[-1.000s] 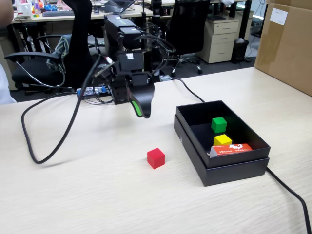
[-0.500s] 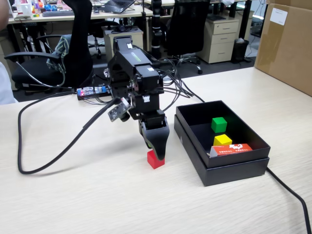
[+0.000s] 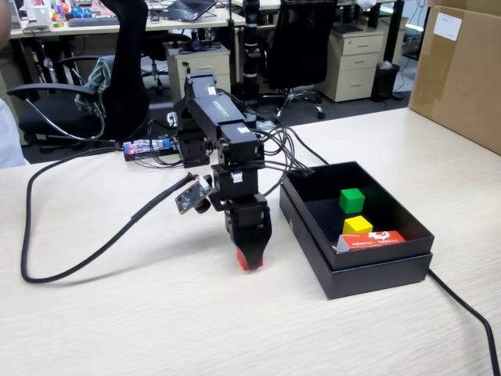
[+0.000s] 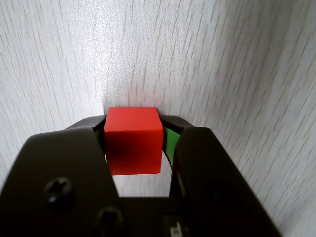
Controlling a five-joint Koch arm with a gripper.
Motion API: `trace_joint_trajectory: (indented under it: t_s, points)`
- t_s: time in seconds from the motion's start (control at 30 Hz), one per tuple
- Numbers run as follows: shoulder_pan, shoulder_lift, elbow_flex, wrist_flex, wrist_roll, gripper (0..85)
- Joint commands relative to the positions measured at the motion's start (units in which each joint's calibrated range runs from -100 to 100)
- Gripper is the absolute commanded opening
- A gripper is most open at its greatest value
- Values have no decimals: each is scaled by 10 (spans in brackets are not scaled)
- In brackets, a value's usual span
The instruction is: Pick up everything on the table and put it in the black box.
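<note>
A red cube (image 4: 133,140) sits between my gripper's (image 4: 134,129) two black jaws in the wrist view. Both jaws press against its sides, with green pads showing on the right jaw. In the fixed view the gripper (image 3: 249,262) points straight down at the table with the red cube (image 3: 245,262) at its tips, at or just above the wooden surface, left of the black box (image 3: 376,276). The box holds a green cube (image 3: 351,200), a yellow cube (image 3: 358,225) and an orange-and-white carton (image 3: 372,241).
A thick black cable (image 3: 86,266) loops across the table on the left of the arm. Another cable (image 3: 470,313) runs off from the box's right corner. A cardboard box (image 3: 458,70) stands at the back right. Office chairs and desks lie beyond the table's far edge.
</note>
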Motion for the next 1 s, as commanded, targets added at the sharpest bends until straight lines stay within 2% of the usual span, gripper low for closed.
trace_joint_trajectory:
  t_s: [0.0, 0.1, 0.23, 0.4, 0.53, 0.7, 0.97]
  points:
    - [0, -9, 32, -3, 0, 9]
    - [2, -37, 14, -3, 0, 9]
    - [18, -174, -23, -3, 4, 9]
    - [64, -371, -33, -4, 13, 9]
    - [103, -437, -29, -4, 22, 9]
    - [144, -407, -21, -3, 38, 9]
    - [152, -197, -2, -3, 51, 9]
